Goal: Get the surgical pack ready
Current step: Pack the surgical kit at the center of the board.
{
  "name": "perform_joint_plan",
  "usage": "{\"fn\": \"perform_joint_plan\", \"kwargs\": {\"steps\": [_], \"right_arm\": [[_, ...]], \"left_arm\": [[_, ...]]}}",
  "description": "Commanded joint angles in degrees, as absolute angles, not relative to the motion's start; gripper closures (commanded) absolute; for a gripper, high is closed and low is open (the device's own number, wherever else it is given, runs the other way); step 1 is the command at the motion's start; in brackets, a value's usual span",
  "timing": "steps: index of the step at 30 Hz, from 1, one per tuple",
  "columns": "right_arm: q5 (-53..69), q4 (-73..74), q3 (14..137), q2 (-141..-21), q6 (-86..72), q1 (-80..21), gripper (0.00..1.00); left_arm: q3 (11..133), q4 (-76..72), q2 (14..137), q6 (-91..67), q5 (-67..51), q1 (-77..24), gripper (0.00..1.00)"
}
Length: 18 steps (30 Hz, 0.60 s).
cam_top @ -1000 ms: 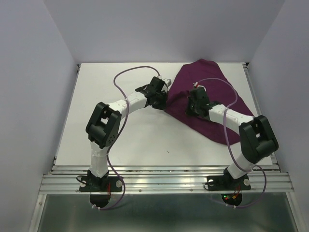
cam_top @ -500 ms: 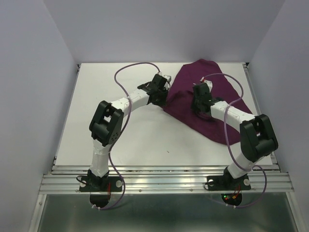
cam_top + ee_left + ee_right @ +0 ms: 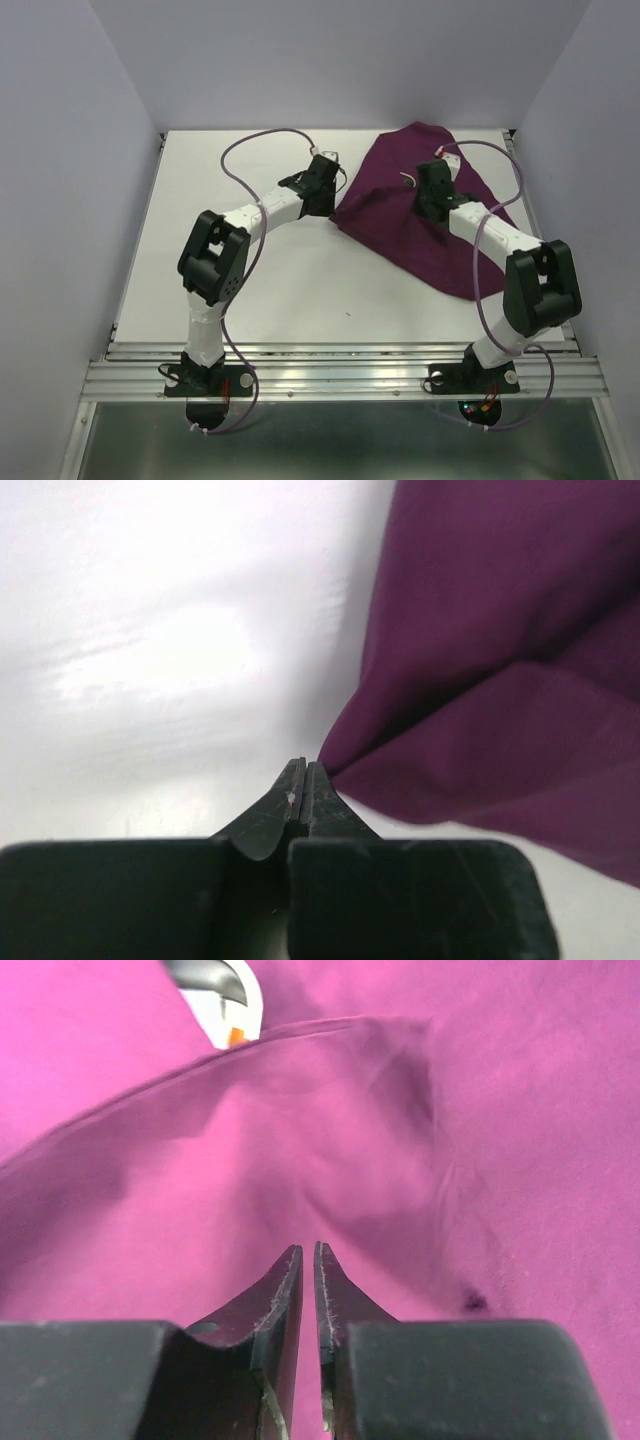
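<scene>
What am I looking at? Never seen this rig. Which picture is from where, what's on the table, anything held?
Two robot arms are bolted at the near edge of a white table. The wide picture comes from a fixed camera above and behind them. The other two come from a camera on each wrist, looking along that arm's own claw. Only a dark purple cloth lies in plain sight. The left claw is shut, its tip at a corner of the cloth; whether it pinches that corner is unclear. The right claw is slightly open over the middle of the cloth and pinches nothing, with a raised fold ahead of it. Past that fold a small white and metal item peeks out, too little to name.
</scene>
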<state>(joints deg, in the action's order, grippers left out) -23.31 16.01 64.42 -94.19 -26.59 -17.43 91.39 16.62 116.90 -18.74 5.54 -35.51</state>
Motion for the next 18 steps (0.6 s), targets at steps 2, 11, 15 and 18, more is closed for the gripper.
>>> {"fn": "perform_joint_plan", "kwargs": {"steps": [2, 11, 15, 18], "right_arm": [[-18.9, 16.2, 65.6, -87.1, -27.7, -17.5, 0.82], [-15.0, 15.1, 60.7, -88.0, -30.0, -17.5, 0.81], [-15.6, 15.4, 59.9, -87.8, -30.5, -17.5, 0.81], [-15.6, 15.5, 59.8, -87.7, -30.2, -17.5, 0.8]], "left_arm": [[81.9, 11.5, 103.4, -24.3, 8.0, -35.2, 1.0], [81.8, 14.2, 104.6, -18.5, -0.6, -39.5, 1.0], [85.7, 15.5, 108.5, -16.0, -7.9, -40.3, 1.0], [88.3, 16.2, 111.2, -14.8, -8.6, -40.5, 1.0]]}}
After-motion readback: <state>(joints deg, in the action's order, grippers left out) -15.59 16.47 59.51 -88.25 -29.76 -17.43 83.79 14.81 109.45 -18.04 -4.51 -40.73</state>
